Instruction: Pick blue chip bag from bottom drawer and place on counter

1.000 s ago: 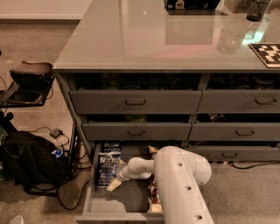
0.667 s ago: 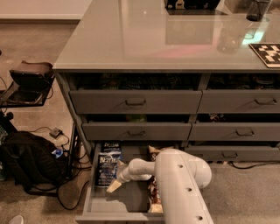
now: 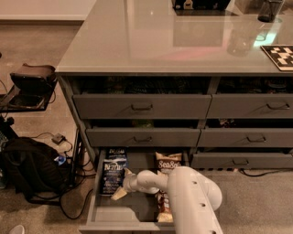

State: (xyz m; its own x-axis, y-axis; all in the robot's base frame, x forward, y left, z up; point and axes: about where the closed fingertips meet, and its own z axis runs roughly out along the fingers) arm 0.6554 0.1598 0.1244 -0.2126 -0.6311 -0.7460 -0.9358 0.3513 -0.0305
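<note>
The bottom drawer [image 3: 120, 214] is pulled open at the lower left of the cabinet. The blue chip bag [image 3: 111, 173] lies flat at its back left, white lettering up. A second blue bag [image 3: 117, 151] sits just behind it. My gripper [image 3: 122, 184] reaches down into the drawer from my white arm [image 3: 192, 201]. It is open at the blue bag's right edge, with one tan finger [image 3: 118, 194] low by the bag's lower corner. The grey-green counter [image 3: 160, 41] spans the top of the cabinet.
A tan Sea Salt bag [image 3: 167, 163] lies in the drawer right of my wrist, with another bag partly hidden under my arm. Closed grey drawers [image 3: 142, 107] with bar handles sit above. A black backpack [image 3: 27, 171], cables and a stool [image 3: 32, 80] stand at left. A checkerboard [image 3: 280, 55] and a dark cup [image 3: 270, 9] are on the counter.
My gripper has shifted slightly lower along the blue bag's right edge. The tan Sea Salt bag behind my wrist now shows more. The bags have not moved.
</note>
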